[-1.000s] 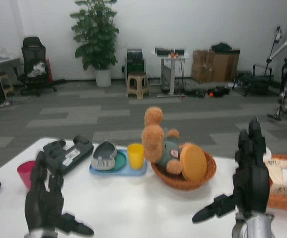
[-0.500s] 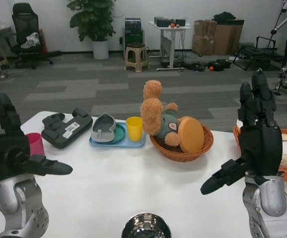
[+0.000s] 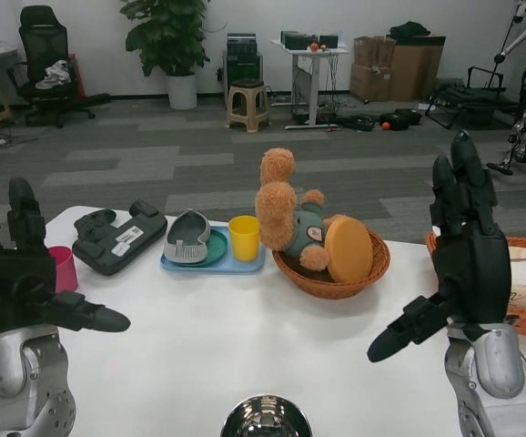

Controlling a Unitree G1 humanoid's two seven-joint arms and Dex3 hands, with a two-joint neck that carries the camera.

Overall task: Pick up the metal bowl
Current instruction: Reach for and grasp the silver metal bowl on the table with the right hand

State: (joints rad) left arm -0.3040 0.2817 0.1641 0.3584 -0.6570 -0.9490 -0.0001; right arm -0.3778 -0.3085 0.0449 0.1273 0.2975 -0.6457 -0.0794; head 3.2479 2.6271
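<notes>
the task is not yet begun in effect: the metal bowl [image 3: 266, 417] sits untouched at the near edge of the white table [image 3: 199, 319], low centre and partly cut off by the frame, while the left hand [image 3: 17, 287] and the right hand [image 3: 459, 264] are both raised, fingers spread and holding nothing, well apart on either side of it. reach, grasp and lift all remain. bare tabletop lies around the bowl, with the wicker basket [image 3: 336, 278] and blue tray [image 3: 213, 262] farther back.
</notes>
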